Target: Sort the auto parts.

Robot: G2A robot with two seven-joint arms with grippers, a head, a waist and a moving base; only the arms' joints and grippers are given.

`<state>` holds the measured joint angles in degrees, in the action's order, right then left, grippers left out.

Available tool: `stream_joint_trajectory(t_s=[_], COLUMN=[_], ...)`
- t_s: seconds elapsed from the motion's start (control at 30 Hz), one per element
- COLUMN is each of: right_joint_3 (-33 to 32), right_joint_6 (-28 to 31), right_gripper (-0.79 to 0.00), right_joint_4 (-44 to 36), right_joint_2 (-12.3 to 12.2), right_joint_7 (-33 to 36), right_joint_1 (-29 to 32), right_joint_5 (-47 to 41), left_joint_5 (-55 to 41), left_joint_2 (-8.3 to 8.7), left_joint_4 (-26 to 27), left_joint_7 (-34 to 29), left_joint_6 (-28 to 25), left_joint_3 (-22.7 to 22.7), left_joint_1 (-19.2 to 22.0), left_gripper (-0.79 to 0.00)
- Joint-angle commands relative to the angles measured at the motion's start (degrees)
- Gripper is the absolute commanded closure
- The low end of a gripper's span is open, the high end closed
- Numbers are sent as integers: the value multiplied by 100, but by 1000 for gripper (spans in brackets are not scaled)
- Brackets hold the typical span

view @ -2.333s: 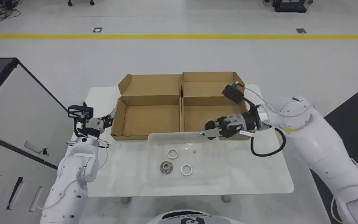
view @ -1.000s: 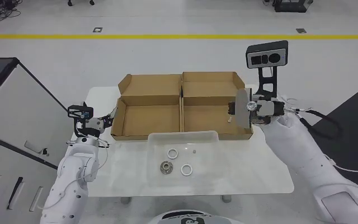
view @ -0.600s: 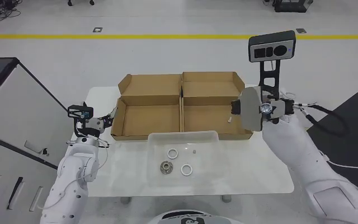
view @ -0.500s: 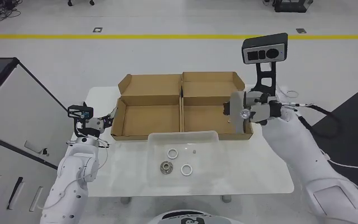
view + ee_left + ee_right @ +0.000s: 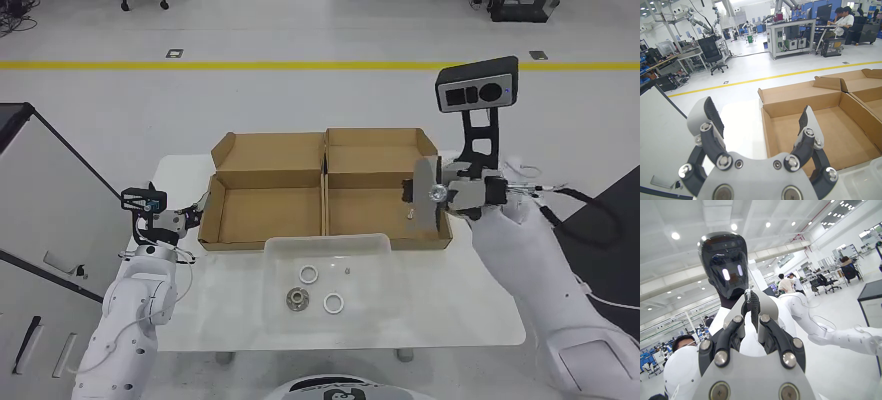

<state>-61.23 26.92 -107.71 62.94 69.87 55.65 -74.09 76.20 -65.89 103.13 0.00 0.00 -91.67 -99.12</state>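
R pincer (image 5: 749, 301) clamps small part (image 5: 747, 294) above R box (image 5: 365, 210); L pincer (image 5: 759, 117) open, desk's (image 5: 460, 300) left edge.

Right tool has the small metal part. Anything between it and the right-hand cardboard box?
Nothing visible does. The right tool pinches the small metal part at its tips, raised over the right end of the right-hand cardboard box, whose lid is folded back and top is open.

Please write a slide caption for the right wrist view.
Right claw shut on a small metal part.
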Motion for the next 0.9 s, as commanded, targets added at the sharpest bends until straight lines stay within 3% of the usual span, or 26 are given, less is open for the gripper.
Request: stream_joint_trajectory(t_s=[0.0, 0.33, 0.87], right_joint_3=[12, -31, -389], right_joint_6=[48, 108, -714], right_gripper=[0, 0, 0], right_joint_4=[-28, -12, 107], right_joint_2=[43, 217, 236], right_joint_7=[-28, -34, -395], right_joint_1=[50, 258, 200], right_joint_5=[-316, -982, 914], left_joint_5=[0, 0, 0], left_joint_2=[0, 0, 0], left_joint_4=[0, 0, 0], left_joint_7=[0, 0, 0], left_joint_6=[0, 0, 0], left_joint_3=[0, 0, 0], left_joint_1=[0, 0, 0], left_gripper=[-785, -785, -785])
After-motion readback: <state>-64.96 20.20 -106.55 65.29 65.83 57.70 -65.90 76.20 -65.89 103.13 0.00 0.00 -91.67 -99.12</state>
